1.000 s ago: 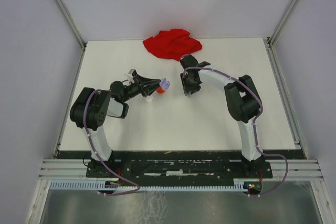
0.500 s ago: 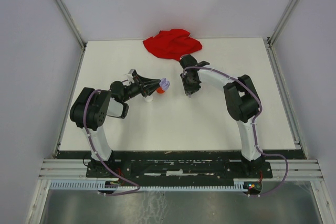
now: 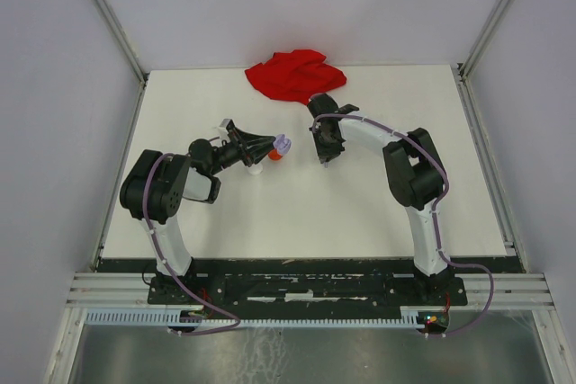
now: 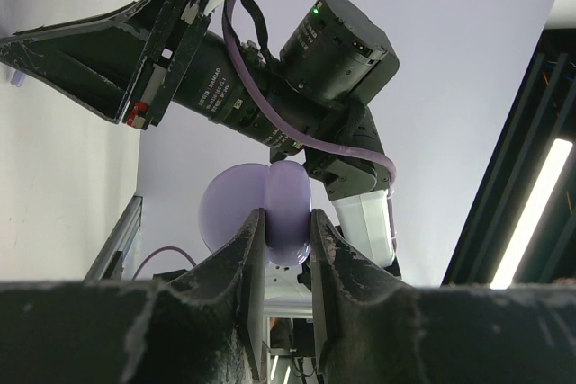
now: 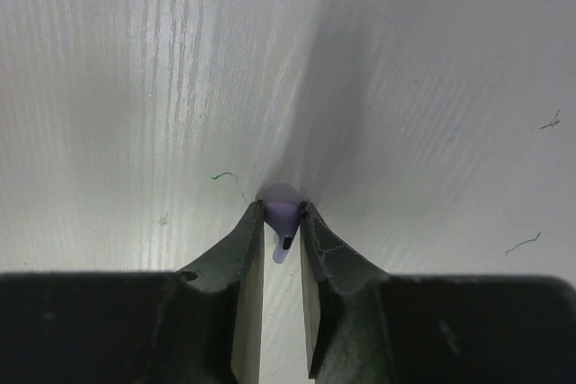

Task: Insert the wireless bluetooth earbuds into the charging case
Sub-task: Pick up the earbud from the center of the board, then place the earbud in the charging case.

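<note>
Three pale walls (image 3: pixel 315 6), white tabletop (image 3: pixel 297 213) (red cloth (image 3: pixel 295 74)).

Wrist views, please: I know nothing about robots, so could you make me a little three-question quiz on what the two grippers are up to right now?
1. True or false: the left gripper is empty.
2. Pick one: what colour is the earbud that the right gripper pinches against the table? A red, B lavender, C white.
3. Fill the gap: at the table's far edge lies a crumpled red ____.

Key
1. False: it is shut on the lavender case.
2. B.
3. cloth.
</note>
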Controlling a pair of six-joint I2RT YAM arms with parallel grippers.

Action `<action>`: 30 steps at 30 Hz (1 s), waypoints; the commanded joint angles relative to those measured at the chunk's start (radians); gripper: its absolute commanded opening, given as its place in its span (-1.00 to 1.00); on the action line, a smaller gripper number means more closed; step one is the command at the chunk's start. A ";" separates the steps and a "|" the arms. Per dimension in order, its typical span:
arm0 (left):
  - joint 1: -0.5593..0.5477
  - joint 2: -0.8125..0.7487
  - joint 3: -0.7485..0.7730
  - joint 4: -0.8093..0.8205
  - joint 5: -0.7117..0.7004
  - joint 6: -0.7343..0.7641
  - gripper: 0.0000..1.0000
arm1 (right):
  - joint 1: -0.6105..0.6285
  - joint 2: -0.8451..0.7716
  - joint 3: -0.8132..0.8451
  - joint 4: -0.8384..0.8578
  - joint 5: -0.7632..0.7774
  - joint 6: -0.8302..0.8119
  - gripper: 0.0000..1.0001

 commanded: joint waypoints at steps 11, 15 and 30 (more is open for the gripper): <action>0.006 -0.015 0.002 0.038 0.009 0.043 -0.94 | 0.005 -0.128 -0.141 0.212 0.013 -0.007 -0.65; 0.006 -0.016 0.008 0.022 0.010 0.050 -0.94 | 0.005 -0.207 -0.188 0.302 0.012 -0.016 -0.66; -0.014 -0.006 0.046 -0.131 -0.011 0.105 -0.94 | 0.008 -0.610 -0.534 0.862 -0.240 -0.107 -0.59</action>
